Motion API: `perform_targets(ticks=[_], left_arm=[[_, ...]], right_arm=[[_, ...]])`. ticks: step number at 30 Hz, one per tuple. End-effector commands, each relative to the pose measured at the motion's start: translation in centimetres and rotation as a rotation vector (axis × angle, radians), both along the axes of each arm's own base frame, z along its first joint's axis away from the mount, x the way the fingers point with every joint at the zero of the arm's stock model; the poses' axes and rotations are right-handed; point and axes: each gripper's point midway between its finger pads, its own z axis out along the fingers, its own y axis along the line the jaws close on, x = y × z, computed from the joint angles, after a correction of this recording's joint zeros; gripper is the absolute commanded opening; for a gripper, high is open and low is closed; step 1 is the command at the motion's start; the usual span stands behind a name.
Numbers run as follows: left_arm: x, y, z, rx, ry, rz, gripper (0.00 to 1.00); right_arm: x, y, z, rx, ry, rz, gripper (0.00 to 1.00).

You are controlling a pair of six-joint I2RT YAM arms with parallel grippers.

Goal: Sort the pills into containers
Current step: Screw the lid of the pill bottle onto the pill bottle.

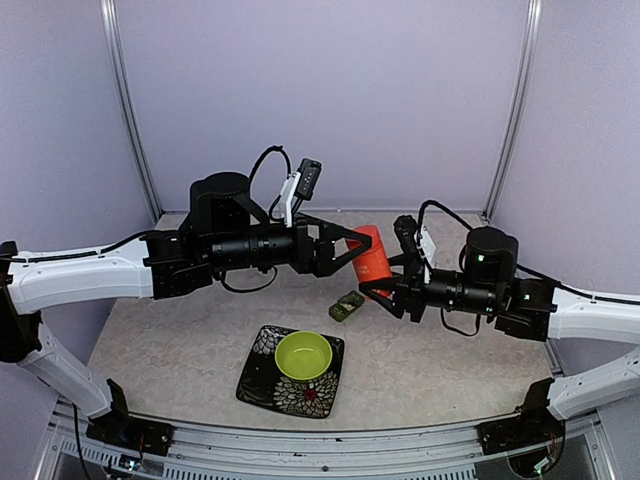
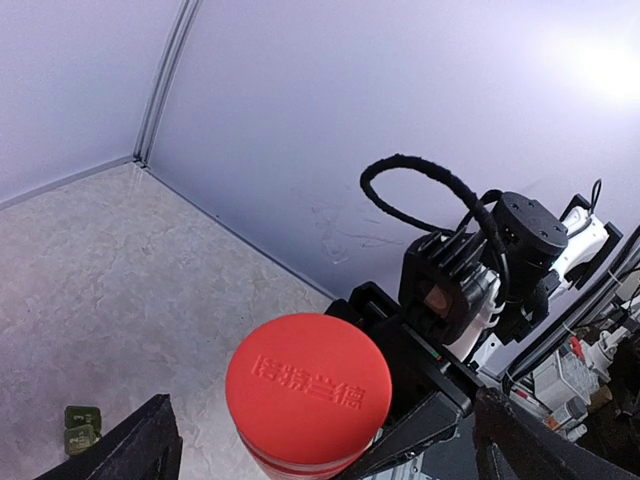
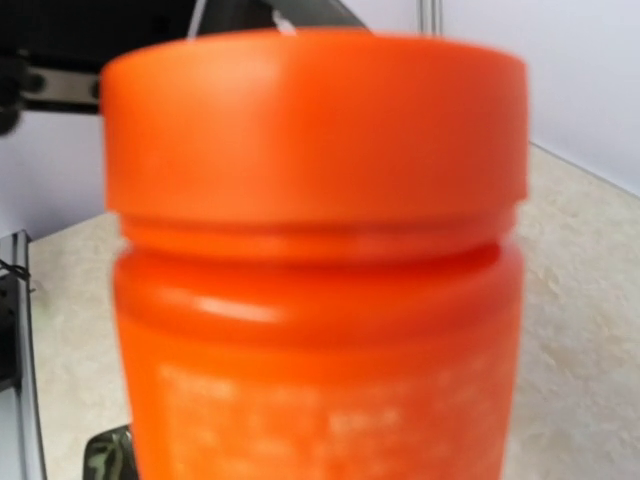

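Unclear raised Chinese characters on the cap (image 2: 308, 392) of the orange bottle (image 1: 371, 258)

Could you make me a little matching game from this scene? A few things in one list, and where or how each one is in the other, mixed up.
Things:
1. orange bottle
2. lime-green bowl
3. dark green pillbox
4. left claw

States:
A. sitting on the patterned plate
B. wide open
C. gripped by the right claw
D. lying on the bare table

Pairs: 1-C, 2-A, 3-D, 4-B
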Motion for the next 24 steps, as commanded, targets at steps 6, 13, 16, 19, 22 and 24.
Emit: perform_targets(ticks=[6,13,16,19,22,24], left_arm=[[-0.8,-0.5,0.1,-0.018,0.016,-0.035,0.99],[-0.2,-0.5,-0.6,-0.001,0.021,0.003,0.99],[0.8,0.0,-1.1,0.017,0.027,0.052,0.99],[1.5,0.4,-1.3,0.023,0.039,0.085,0.99],[1.4,0.3,-1.4,0.017,0.044,0.073,0.99],[1.2,0.0,-1.6,0.020,0.053,0.056,0.99]], right_arm=[[1.0,0.7,-0.8,-0.036,0.005,-0.017,0.13],[0.6,0.6,-0.6,-0.024,-0.001,-0.005,0.13],[0.5,0.3,0.0,-0.012,-0.012,-0.010,0.13],[0.4,0.0,0.4,-0.008,-0.021,-0.017,0.13],[0.5,-0.1,0.3,-0.010,-0.022,-0.020,0.13],[0.5,0.0,0.3,-0.008,-0.021,-0.019,0.12]])
